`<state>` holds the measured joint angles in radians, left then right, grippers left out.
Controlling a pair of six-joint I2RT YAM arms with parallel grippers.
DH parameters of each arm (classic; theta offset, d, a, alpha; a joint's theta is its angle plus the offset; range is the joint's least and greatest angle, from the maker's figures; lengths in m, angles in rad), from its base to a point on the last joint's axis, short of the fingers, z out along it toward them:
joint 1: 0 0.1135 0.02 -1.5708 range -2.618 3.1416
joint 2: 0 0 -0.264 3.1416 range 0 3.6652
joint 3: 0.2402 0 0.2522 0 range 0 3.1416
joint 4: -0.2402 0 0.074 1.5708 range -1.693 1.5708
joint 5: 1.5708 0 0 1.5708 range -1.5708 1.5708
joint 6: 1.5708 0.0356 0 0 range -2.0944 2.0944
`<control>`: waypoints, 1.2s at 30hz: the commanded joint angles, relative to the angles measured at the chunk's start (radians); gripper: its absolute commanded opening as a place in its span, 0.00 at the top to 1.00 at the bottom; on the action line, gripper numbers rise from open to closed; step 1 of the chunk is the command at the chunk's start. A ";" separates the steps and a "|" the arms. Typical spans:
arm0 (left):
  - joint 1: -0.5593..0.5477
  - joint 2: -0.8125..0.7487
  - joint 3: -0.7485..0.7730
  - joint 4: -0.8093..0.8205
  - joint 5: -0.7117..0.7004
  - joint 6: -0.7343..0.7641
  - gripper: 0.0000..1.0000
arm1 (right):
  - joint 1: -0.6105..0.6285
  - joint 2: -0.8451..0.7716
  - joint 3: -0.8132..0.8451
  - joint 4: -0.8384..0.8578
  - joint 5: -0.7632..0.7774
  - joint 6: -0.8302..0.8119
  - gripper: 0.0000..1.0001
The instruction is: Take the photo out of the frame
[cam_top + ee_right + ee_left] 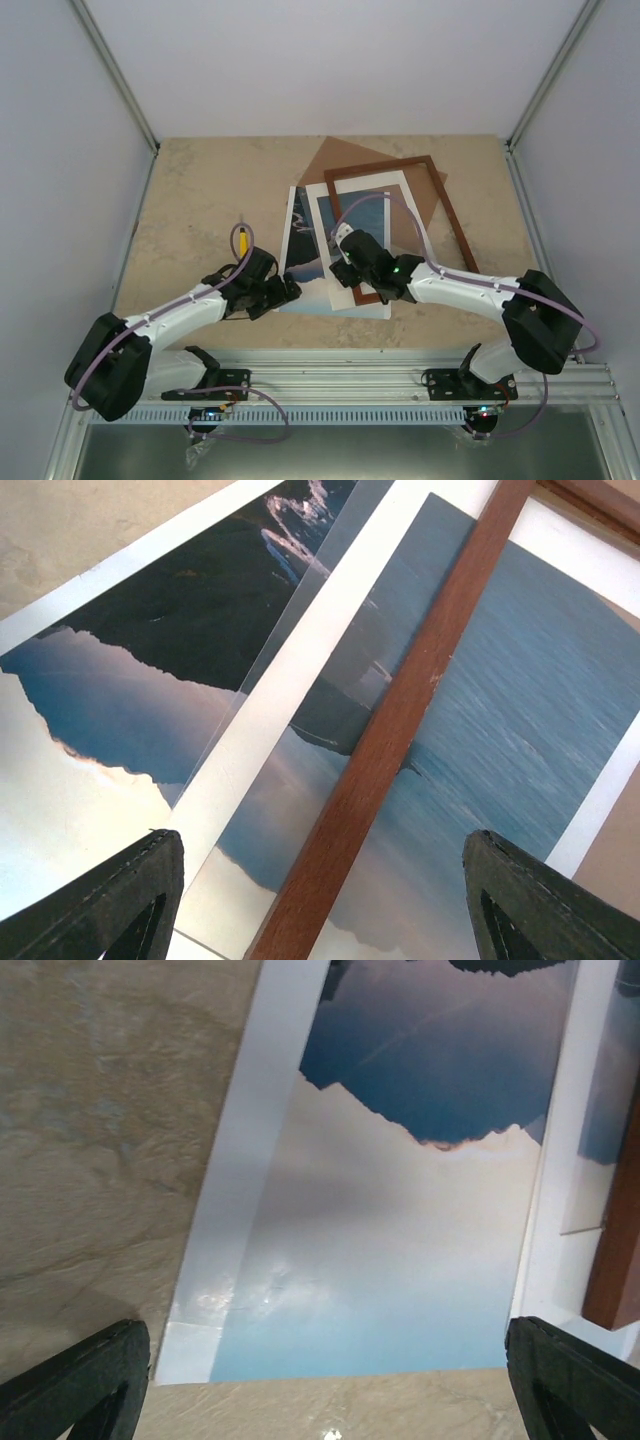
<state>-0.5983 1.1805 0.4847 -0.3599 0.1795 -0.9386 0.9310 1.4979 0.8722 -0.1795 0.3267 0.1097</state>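
- Photo (pixel 520 710) lies flat on the counter (pixel 200 190), one edge of the frame (pixel 405 710) across it (white mat (pixel 255 740) bordering).
- Left end effector (pixel 325 1390): spread, holding nothing.
- Right end effector (pixel 325 900): spread above the frame.

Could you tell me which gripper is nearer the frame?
Right. The right gripper is directly over one rail of the frame; the left gripper is off to the frame's left.

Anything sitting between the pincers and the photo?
Nothing visible under the left pincer: the photo lies bare there. Under the right pincer, the white mat and a rail of the frame lie across it.
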 commanded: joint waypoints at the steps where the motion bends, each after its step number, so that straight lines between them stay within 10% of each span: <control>1: -0.009 0.035 -0.010 -0.014 0.078 -0.049 0.01 | -0.008 -0.032 -0.015 0.031 0.013 0.017 0.23; 23: -0.009 0.054 -0.015 0.153 0.112 -0.081 0.01 | 0.041 -0.079 -0.078 0.113 -0.222 -0.067 0.24; 36: -0.010 0.003 -0.045 0.238 0.110 -0.077 0.01 | 0.293 -0.139 -0.243 0.267 -0.055 -0.086 0.23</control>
<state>-0.6022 1.2110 0.4511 -0.1680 0.2745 -1.0111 1.1618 1.3548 0.6411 0.0029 0.1768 0.0296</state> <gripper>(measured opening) 0.992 0.768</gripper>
